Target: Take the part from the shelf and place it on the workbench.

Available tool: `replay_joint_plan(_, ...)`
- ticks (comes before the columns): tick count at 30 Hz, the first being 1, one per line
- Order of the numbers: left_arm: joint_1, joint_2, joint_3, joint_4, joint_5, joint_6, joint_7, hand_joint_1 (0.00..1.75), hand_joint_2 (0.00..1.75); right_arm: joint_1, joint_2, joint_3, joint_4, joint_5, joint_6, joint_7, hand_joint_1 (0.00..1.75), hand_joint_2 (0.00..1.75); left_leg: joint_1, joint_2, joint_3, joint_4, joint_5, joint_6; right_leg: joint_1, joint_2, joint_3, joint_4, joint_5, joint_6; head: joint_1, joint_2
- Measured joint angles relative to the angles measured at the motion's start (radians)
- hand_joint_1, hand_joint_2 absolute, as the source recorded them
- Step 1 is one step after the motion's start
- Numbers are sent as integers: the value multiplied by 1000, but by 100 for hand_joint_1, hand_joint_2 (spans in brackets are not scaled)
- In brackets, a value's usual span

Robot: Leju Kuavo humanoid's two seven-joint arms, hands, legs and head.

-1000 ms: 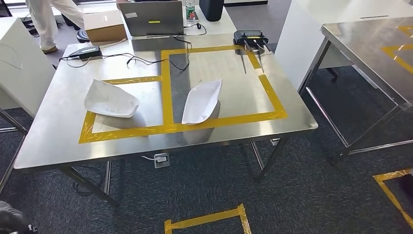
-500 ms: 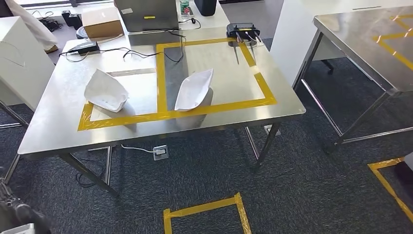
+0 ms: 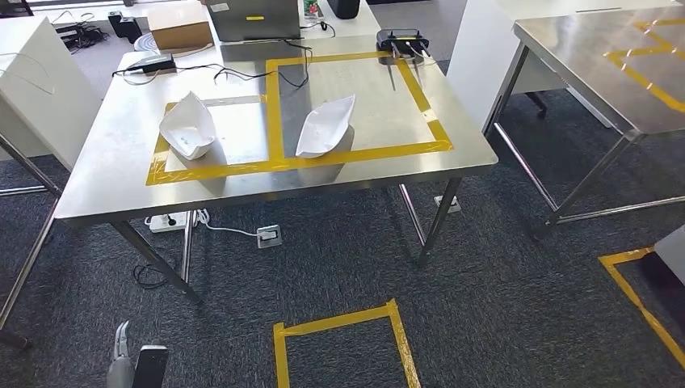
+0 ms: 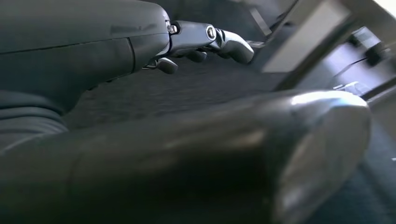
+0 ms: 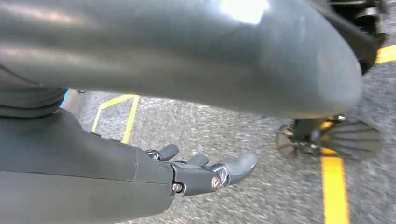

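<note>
Two white boat-shaped parts lie on the steel workbench (image 3: 113,174) inside yellow tape frames: one part (image 3: 188,125) on the left, the other part (image 3: 325,127) near the middle. My left hand (image 3: 133,368) hangs low over the carpet, well short of the bench. In the left wrist view the left hand (image 4: 196,39) has loosely extended fingers with nothing in them. The right hand (image 5: 196,175) hangs over grey carpet with its fingers apart, and it too holds nothing.
A laptop (image 3: 253,18), a cardboard box (image 3: 179,26), cables and a black device (image 3: 402,38) sit at the bench's far edge. A second steel table (image 3: 598,56) stands at the right, a white cabinet (image 3: 40,89) at the left. A yellow tape square (image 3: 343,343) marks the carpet.
The camera has moved: the bench sits higher and farther in the picture, and more carpet shows. The person at the back left has left the picture. My left hand now shows at the bottom left.
</note>
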Motion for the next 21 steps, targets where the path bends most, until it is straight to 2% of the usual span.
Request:
replay_joint_plan(1, -3, -1, 0, 54, 0, -10, 27, 0, 0, 2, 0, 0, 0, 0, 0, 2, 0, 0, 1, 2, -13, -1, 12, 10, -1, 2, -12, 25, -35, 5, 0, 0)
replay_joint_plan(2, -6, -1, 0, 102, 0, -17, 47, 0, 0, 3, -1, 0, 0, 0, 0, 4, 0, 0, 2, 4, -28, -1, 24, 17, -2, 3, -26, 69, -87, 9, 0, 0)
replay_joint_plan(3, -8, -1, 0, 142, 0, -24, 63, 0, 0, 3, -1, 0, 0, 0, 0, 4, 0, 0, 1, 4, -42, 0, 36, 21, -2, 3, -42, 128, -142, 11, 0, 0)
replay_joint_plan(4, -10, 0, 0, 176, -1, -34, 92, 0, 0, 3, -1, 0, 0, 1, 0, 5, 0, 0, -1, 4, -58, 1, 49, 22, -2, 3, -53, 192, -183, 11, 1, 0)
replay_joint_plan(5, -13, 0, 0, 210, -2, -50, 142, 0, 0, 2, -1, 0, 0, 3, 0, 6, 0, 0, -3, 3, -74, 4, 61, 23, -1, 4, -57, 243, -200, 11, 1, 0)
replay_joint_plan(6, -13, 3, 0, 244, -1, -75, 225, 0, 0, 1, -2, 0, 0, 6, 0, 9, 0, 0, -4, 3, -90, 7, 73, 22, 0, 4, -46, 269, -191, 9, 1, 0)
replay_joint_plan(7, -10, 6, 0, 275, 7, -105, 325, 0, 0, 0, -3, 0, 0, 9, 0, 11, 0, 0, -6, 3, -106, 11, 82, 20, 1, 5, -20, 262, -166, 5, 1, 0)
replay_joint_plan(8, -2, 11, 3, 301, 23, -135, 426, 0, 0, -1, -5, 0, 0, 11, 0, 11, 0, 0, -7, 4, -120, 16, 90, 18, 4, 6, 24, 220, -137, -1, 1, 0)
replay_joint_plan(9, 9, 15, 8, 324, 47, -160, 510, 0, 0, -2, -8, 0, 0, 12, 0, 11, 0, 0, -7, 6, -131, 21, 97, 15, 8, 8, 79, 149, -126, -10, 1, 0)
replay_joint_plan(10, 20, 17, 16, 339, 70, -176, 563, 0, 0, -3, -11, 0, -1, 12, 0, 10, 0, 0, -8, 8, -140, 25, 104, 11, 12, 9, 131, 73, -130, -17, 0, 0)
replay_joint_plan(11, 28, 21, 25, 351, 91, -186, 592, 0, 0, -4, -13, 0, -1, 11, 0, 8, 0, 0, -7, 9, -145, 26, 112, 7, 16, 11, 167, 14, -140, -24, 0, 0)
replay_joint_plan(12, 32, 23, 34, 361, 109, -195, 606, 0, 0, -6, -15, 0, -1, 10, 0, 9, 0, 0, -5, 9, -148, 25, 122, 2, 19, 11, 185, -23, -152, -28, 1, 0)
replay_joint_plan(14, 33, 28, 59, 381, 145, -227, 625, 0, 0, -8, -17, 0, -1, 10, 0, 21, 0, 0, -3, 4, -152, 17, 142, -10, 19, 9, 179, -39, -138, -36, 1, 0)
replay_joint_plan(15, 35, 30, 73, 389, 158, -252, 637, 0, 0, -10, -18, 0, -1, 12, 0, 31, 0, 0, -3, 1, -157, 19, 136, -17, 17, 6, 173, -45, -125, -41, 1, 0)
replay_joint_plan(16, 38, 31, 84, 397, 163, -276, 650, 0, 0, -12, -18, 0, -1, 15, 0, 43, 0, 0, -3, -2, -165, 34, 109, -24, 14, 5, 163, -51, -110, -47, 1, 0)
replay_joint_plan(17, 41, 31, 90, 402, 159, -295, 660, 0, 0, -13, -19, 0, -1, 17, 0, 51, 0, 0, -2, -5, -175, 68, 64, -29, 11, 4, 151, -55, -95, -51, 0, 0)
replay_joint_plan(19, 44, 28, 93, 407, 142, -317, 667, 0, 0, -13, -21, 0, -1, 22, 0, 61, 0, 0, 3, -8, -198, 180, -36, -39, 11, 1, 120, -52, -71, -53, 0, 0)
replay_joint_plan(20, 42, 26, 93, 409, 135, -322, 665, 0, 0, -12, -21, 0, -1, 25, 0, 63, 0, 0, 4, -8, -203, 235, -59, -43, 10, -1, 103, -48, -61, -52, 0, 0)
replay_joint_plan(21, 41, 23, 93, 410, 129, -326, 657, 0, 0, -12, -21, 0, -1, 30, 0, 65, 0, 0, 6, -8, -197, 272, -56, -47, 9, -3, 84, -43, -50, -50, 0, 0)
